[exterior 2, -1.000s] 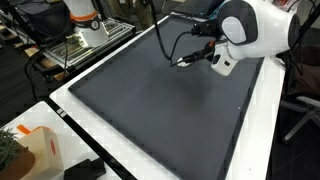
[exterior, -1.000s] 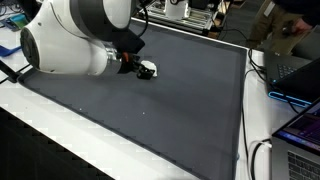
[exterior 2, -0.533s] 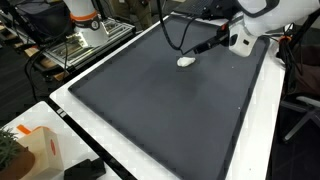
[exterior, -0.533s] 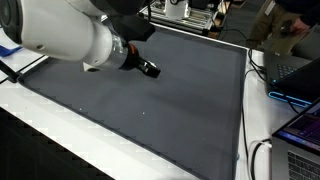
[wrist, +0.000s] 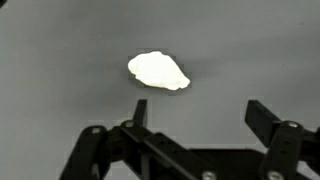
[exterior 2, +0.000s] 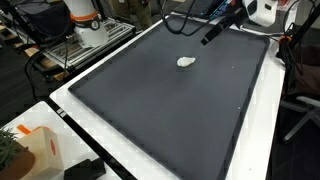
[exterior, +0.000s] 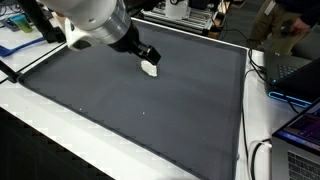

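The jaws stand spread wide with nothing between them, hanging above the surface [exterior 2: 150, 115] and clear of it. Just ahead of them in the wrist view lies a lump [wrist: 158, 70]: small, white and matte, an uneven oval. It rests flat on the dark grey surface, alone, in the part nearer the arm in an exterior view [exterior 2: 186, 62]. In the wrist view its long axis runs across the picture, dipping slightly rightward, where it narrows to a blunt tip.

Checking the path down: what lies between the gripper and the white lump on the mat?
Nothing but bare dark mat: the wrist view shows it between the open gripper and the white lump.
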Available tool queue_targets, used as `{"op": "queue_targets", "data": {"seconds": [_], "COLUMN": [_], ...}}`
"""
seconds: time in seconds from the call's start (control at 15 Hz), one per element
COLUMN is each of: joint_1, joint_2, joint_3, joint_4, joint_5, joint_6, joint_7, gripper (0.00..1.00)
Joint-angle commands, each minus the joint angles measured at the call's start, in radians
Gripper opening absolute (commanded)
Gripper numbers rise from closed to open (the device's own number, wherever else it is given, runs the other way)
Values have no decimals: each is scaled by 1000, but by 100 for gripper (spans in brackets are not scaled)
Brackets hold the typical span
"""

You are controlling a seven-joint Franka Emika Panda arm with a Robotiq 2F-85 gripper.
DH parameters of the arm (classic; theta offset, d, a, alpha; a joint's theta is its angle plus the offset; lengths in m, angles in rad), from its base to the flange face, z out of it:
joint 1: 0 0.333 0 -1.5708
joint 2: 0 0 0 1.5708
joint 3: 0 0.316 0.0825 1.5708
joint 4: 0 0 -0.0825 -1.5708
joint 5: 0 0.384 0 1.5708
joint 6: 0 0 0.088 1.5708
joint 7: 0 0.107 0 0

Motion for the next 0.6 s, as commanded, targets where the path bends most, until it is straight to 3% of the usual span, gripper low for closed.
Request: {"op": "queue_targets", "data": {"seconds": [0.0, 0.53], "joint_1": [1, -4], "joint_2": [-28, -144], "joint_3": [-4, -13], "joint_4": [-38, -220], "joint_5": [-27, -66], "joint_6": [19, 114], "joint_7": [-38, -136], "gripper": [100, 100]}}
